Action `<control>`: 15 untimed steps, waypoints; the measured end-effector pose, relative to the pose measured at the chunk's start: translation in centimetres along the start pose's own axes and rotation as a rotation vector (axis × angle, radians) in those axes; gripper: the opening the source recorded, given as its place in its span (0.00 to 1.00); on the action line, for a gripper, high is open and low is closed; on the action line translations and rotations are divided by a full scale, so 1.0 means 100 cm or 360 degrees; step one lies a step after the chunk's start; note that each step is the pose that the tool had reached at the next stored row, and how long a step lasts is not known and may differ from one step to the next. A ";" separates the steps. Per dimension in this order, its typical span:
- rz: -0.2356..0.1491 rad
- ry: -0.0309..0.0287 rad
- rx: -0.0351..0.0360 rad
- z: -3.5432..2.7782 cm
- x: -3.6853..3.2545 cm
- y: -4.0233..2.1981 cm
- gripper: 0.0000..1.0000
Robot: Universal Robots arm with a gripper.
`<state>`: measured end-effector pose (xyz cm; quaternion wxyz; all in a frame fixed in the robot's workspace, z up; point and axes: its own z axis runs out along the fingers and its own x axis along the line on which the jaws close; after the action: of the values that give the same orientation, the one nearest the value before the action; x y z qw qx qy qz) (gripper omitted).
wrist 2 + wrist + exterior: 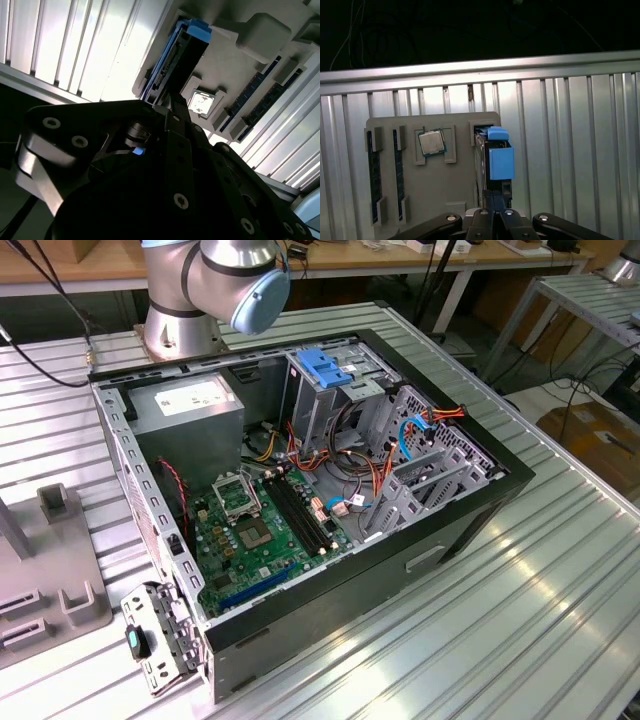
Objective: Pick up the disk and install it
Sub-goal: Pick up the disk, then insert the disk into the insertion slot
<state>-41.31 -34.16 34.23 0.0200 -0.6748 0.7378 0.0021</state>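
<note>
Blue-railed disk (500, 162) on edge in grey holder (445, 185), upper edge clear; hand (494, 197) seemingly closed, empty.

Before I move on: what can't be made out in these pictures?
- Disk: it stands edge-on in the first wrist view, so its label side is hidden. The pincer covers its near end, and whether the two touch is unclear.
- Grey holder: cut off by the exterior view's left edge.
- Arm: cut off by the exterior view's top edge.
</note>
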 end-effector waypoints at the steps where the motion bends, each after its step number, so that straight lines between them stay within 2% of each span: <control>1: 0.0000 0.00000 0.0000 0.0000 -0.0003 -0.0001 0.11; 6: 0.0000 -0.00001 0.0000 0.0005 -0.0042 0.0001 0.11; 15: 0.0000 0.00016 0.0000 0.0034 -0.0045 0.0002 0.11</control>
<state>-41.28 -33.71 33.91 0.0196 -0.6748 0.7378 0.0017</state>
